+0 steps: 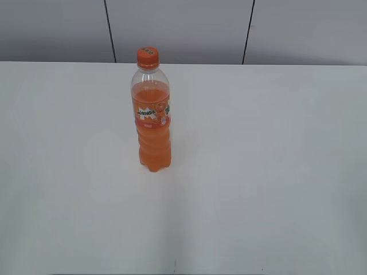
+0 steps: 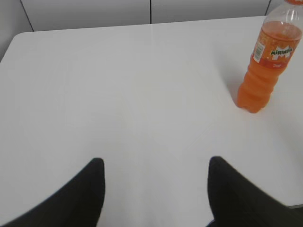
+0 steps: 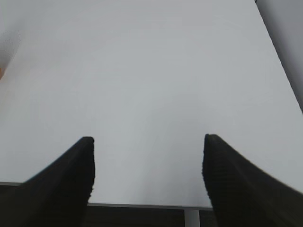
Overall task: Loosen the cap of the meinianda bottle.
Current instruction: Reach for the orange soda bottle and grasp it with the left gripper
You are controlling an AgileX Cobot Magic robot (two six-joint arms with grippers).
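Note:
The meinianda bottle (image 1: pixel 152 123) stands upright on the white table, left of centre in the exterior view, with its orange cap (image 1: pixel 147 56) on top. It also shows at the far right of the left wrist view (image 2: pixel 268 66), where its cap is cut off by the top edge. My left gripper (image 2: pixel 155 163) is open and empty, well short and to the left of the bottle. My right gripper (image 3: pixel 147 142) is open and empty over the table's near edge. Neither gripper shows in the exterior view.
The white table (image 1: pixel 258 172) fills most of every view. A grey panelled wall (image 1: pixel 183 28) stands behind its far edge. The table's front edge (image 3: pixel 142 204) runs just under my right gripper.

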